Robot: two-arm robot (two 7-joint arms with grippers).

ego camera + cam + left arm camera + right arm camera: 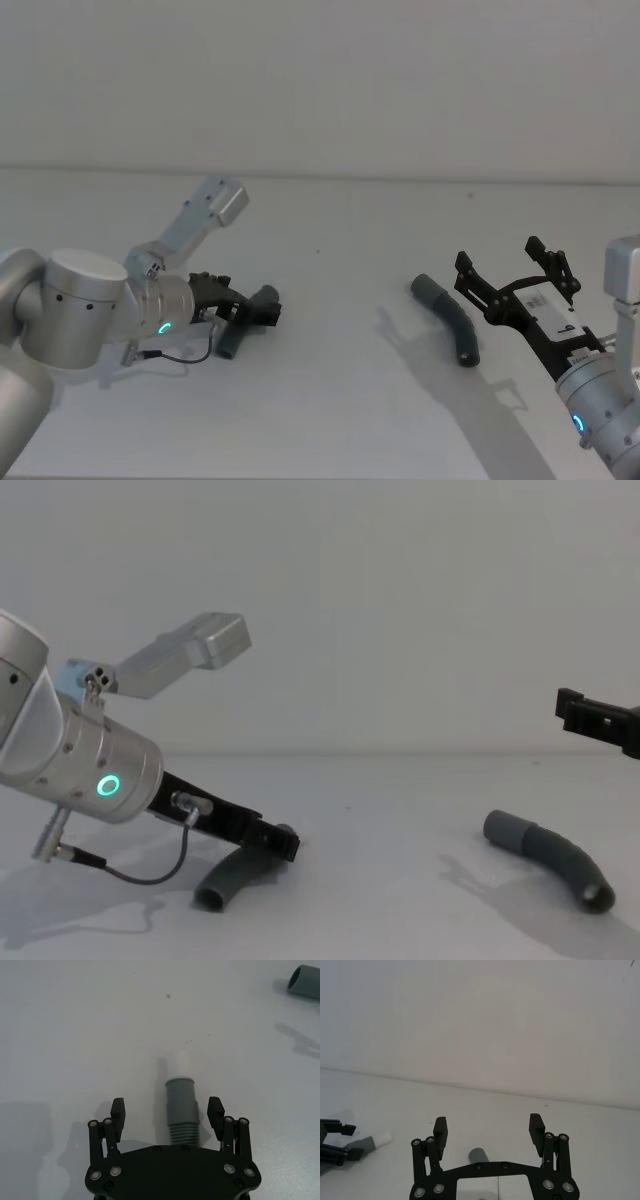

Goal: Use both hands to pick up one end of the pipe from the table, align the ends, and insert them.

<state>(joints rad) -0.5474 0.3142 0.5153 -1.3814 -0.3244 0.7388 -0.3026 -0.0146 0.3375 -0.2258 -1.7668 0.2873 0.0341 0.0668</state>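
Head view layout: shorter pipe piece [231, 343] on the left of the table [330, 410], longer pipe piece [452, 320] on the right, the two well apart.
Left gripper [167, 1109]: down low at the table on the left. Its fingers are spread and straddle the shorter pipe piece across its grey neck. A gap shows on each side, so it is not closed on the piece.
Shorter pipe piece: lying on the table with its white tip [179, 1062] pointing far-right, toward the other piece. A ribbed band sits just behind the grey neck. The curved body runs back toward the near side, under the gripper.
Right gripper [488, 1127]: held above the table at the right, near the longer pipe piece. Its fingers are wide apart and grip nothing.
Longer pipe piece: lying flat and curved, with its lighter grey collar [505, 830] at the far-left end and its dark open mouth at the near-right end.
Ends: the white tip and the collar are well apart, roughly facing each other across the table.
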